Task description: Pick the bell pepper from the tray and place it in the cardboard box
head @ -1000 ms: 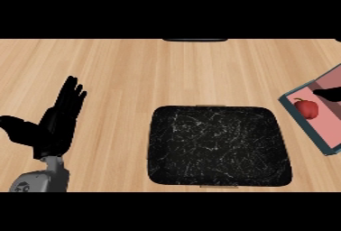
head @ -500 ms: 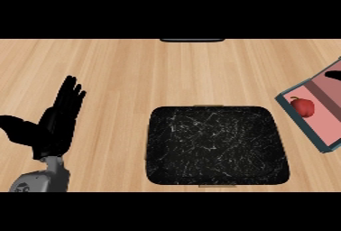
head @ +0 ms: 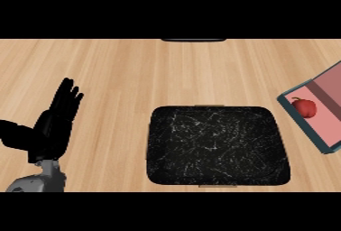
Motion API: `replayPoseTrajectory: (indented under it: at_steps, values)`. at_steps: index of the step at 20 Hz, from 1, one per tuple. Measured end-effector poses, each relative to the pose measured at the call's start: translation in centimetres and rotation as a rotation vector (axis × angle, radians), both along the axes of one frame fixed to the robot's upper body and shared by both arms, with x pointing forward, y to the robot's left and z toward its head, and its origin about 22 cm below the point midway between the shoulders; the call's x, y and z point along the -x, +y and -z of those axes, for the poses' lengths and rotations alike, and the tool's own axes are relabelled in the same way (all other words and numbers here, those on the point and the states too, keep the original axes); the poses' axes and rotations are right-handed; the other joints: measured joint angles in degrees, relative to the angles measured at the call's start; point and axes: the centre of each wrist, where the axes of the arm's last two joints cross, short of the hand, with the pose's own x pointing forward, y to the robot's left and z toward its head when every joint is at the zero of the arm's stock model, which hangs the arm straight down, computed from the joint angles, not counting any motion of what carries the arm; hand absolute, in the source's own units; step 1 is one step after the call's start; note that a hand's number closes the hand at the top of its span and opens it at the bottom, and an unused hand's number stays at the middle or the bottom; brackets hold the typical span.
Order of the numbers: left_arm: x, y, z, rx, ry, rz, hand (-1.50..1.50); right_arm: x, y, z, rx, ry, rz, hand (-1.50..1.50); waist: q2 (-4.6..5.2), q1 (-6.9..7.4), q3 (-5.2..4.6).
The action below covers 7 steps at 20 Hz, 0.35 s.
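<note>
Now | left hand (head: 50, 128): fingers straight, holding nothing, resting at left | bell pepper (head: 304, 107): in cardboard box

At the right edge of the frame the pink cardboard box with its teal rim (head: 318, 143) was cut off, so only its left corner showed. A dark flat object (head: 193, 40) at the top centre was clipped to a sliver; I could not tell what it was. My right hand showed nowhere.
</note>
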Motion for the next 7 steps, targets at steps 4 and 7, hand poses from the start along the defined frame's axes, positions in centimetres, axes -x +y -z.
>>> replayPoseTrajectory:
  at_steps: [4, 7]
  values:
    - [-0.1, -0.1, -0.6, 0.001, -0.001, 0.005, 0.0, 2.0, -2.7, 0.5, -0.031, -0.028, 0.017, -1.5, 0.04, 0.1, 0.02]
    - [-0.2, -0.3, -0.5, 0.002, 0.0, 0.002, 0.0, 3.2, -4.1, 1.4, -0.044, -0.046, 0.024, -1.5, 0.06, 0.13, 0.02]
